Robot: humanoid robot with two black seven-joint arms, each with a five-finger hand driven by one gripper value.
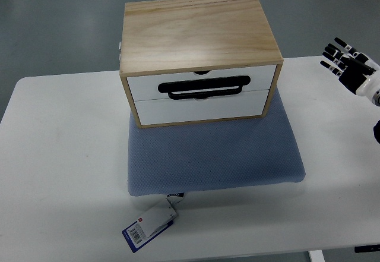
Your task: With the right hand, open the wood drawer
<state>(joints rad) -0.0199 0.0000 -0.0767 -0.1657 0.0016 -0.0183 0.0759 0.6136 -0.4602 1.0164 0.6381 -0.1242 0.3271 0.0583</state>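
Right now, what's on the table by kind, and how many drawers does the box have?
Wood box: 1
Drawers in it: 2, upper and lower, both shut
Black handle: 1
Blue pad: 1
Tag: 1
Right hand: 1, open, apart from the box
Total: 7

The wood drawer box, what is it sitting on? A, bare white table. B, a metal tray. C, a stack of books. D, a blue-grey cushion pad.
D: the box rests on a blue-grey pad that lies on the white table, with the pad sticking out in front of the drawers.
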